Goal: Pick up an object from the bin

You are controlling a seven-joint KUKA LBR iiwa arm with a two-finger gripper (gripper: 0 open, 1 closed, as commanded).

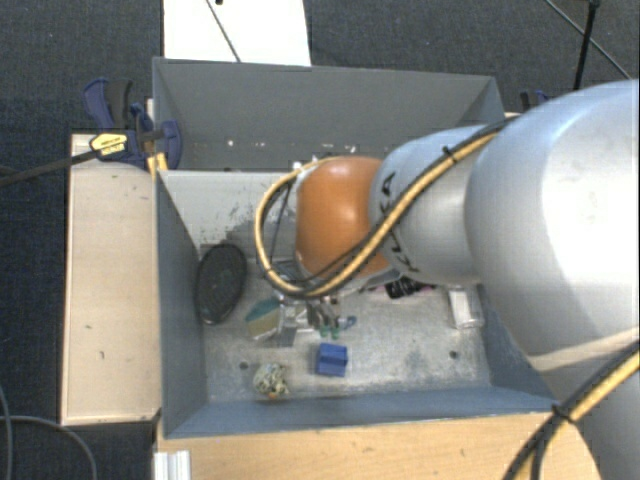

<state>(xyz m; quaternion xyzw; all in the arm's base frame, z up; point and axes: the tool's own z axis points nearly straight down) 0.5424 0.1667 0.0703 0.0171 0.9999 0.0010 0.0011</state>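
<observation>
Near the frame's centre, the gripper (322,316) hangs low in the bin (185,238). A blue block (332,358) sits just below it in the frame, with a teal-and-tan scrap (265,315) to its left, so it's probably lining up a grab. Can't tell if it's open or closed, the orange cover (335,218) blocks it.

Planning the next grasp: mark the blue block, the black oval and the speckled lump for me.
blue block (331,359), camera view, its top face.
black oval (220,283), camera view, its middle.
speckled lump (269,379), camera view, its centre.
</observation>
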